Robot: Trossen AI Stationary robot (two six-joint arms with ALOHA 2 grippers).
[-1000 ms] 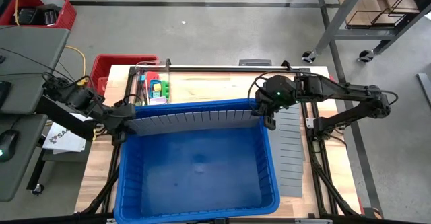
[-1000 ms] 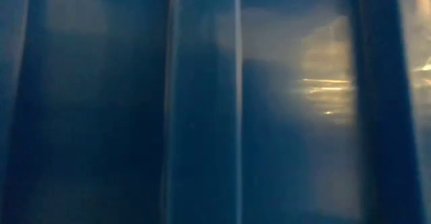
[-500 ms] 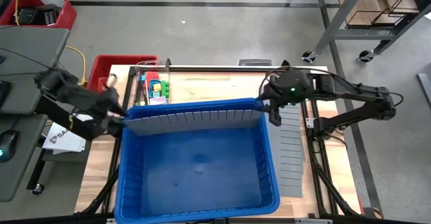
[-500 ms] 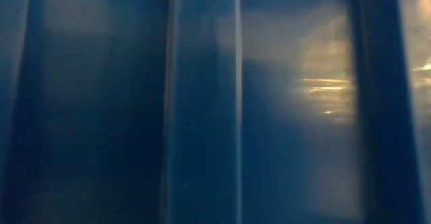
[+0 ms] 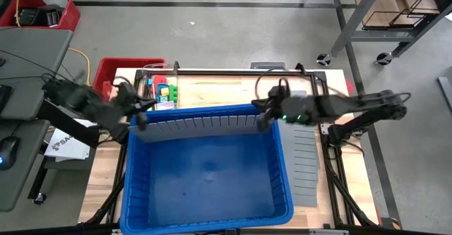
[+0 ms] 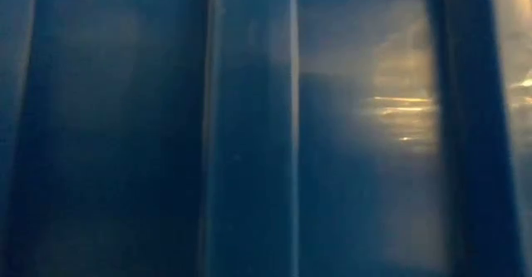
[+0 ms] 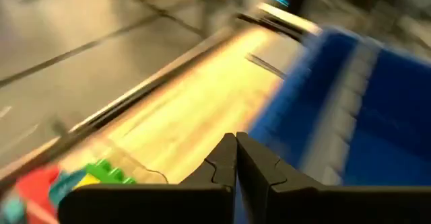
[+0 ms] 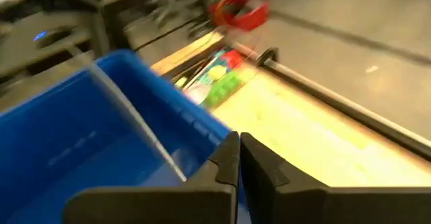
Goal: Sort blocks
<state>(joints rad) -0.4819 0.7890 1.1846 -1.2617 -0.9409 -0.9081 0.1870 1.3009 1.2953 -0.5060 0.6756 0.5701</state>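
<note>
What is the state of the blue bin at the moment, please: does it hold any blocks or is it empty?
Empty as far as visible: the high view shows only bare blue floor in the blue bin. The blocks lie on the table behind it.

Even, bright overhead light fills the high view, with soft shadows under the arms and inside the blue bin (image 5: 205, 185). The low view is dim, nearly all murky blue, with a warm glare patch at its right, perhaps light through plastic. Both wrist views are heavily motion-blurred; the blocks (image 7: 87, 177) smear into coloured streaks.
</note>
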